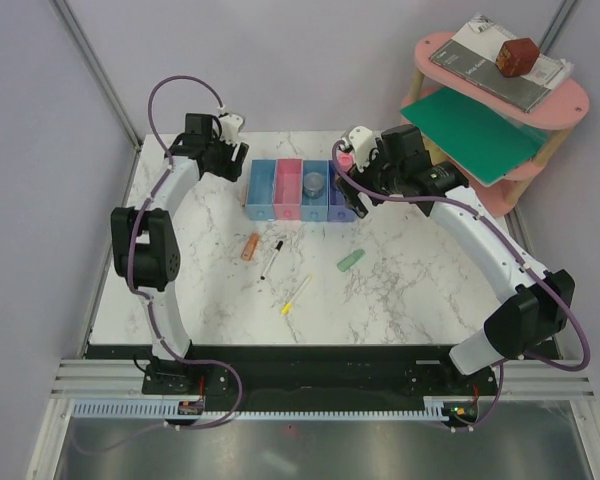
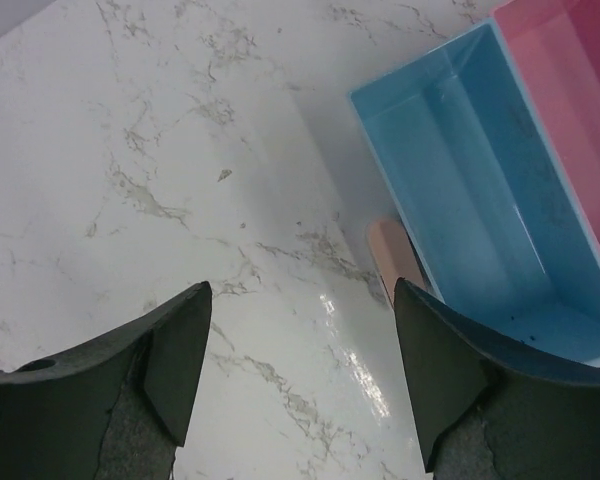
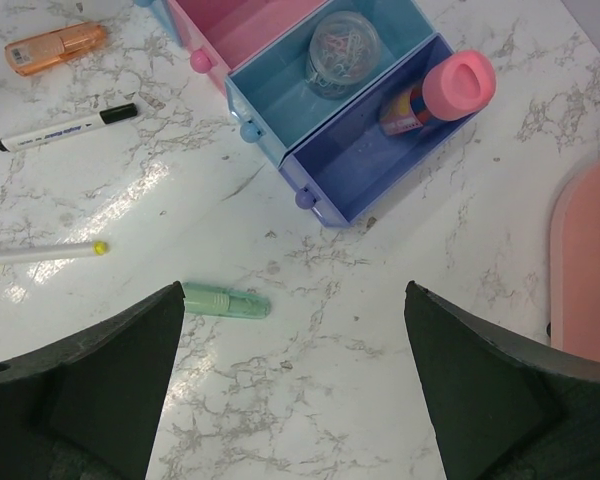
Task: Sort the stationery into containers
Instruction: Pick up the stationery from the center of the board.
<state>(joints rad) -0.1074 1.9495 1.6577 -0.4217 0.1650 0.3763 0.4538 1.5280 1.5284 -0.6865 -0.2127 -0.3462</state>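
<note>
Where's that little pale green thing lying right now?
In the top view the pale green eraser lies loose on the marble table, right of centre. It is in front of the bin row, to the right of the yellow pencil.

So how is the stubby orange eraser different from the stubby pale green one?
The stubby orange eraser is bright, the stubby pale green eraser soft-coloured. Seen from above, the orange eraser lies left of the black-white pen, the pale green eraser well to its right. Both lie flat on the white marble table, outside the bins.
</note>
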